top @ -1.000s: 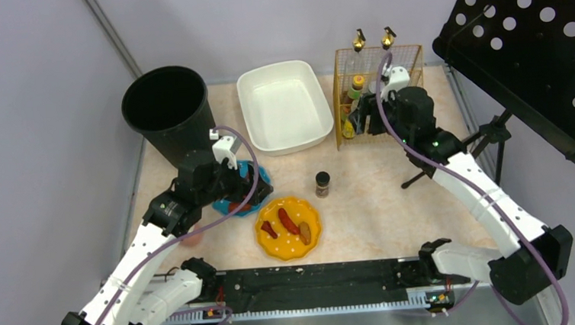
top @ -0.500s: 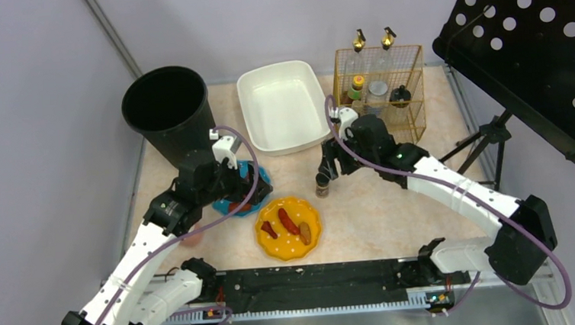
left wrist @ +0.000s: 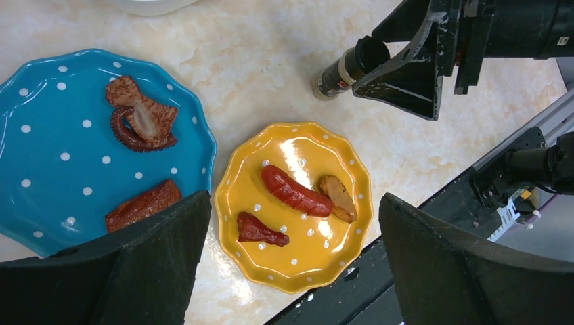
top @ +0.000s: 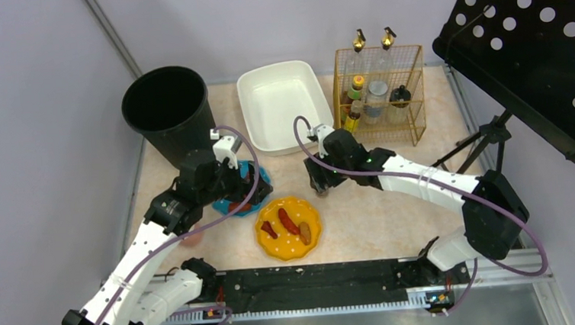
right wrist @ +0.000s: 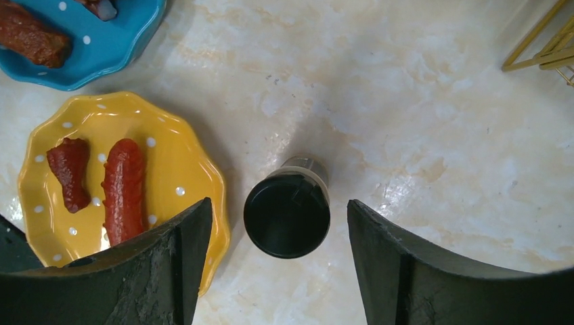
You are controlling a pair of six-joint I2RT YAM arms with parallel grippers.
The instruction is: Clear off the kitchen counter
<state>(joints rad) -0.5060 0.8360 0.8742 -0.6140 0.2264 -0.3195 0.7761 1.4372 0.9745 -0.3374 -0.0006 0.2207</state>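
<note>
Now | right pincer (top: 318,182) spread over spice jar (right wrist: 287,217) | left pincer (left wrist: 292,200) agape

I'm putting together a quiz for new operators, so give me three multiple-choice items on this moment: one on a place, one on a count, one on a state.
1. Where does the small round spice jar with a black lid stand?
A) in a wire rack
B) on the pale marbled kitchen counter, beside the yellow polka-dot scalloped plate
C) in a white basin

2. How many food pieces lie on that yellow plate?
A) one
B) five
C) three

3. How is the right end effector?
A) open, a finger on either side of the jar
B) shut on the jar
C) shut on a plate

Key:
1 B: the right wrist view shows it on bare counter next to the plate.
2 C: the left wrist view shows three.
3 A: gaps show on both sides of the lid.
</note>
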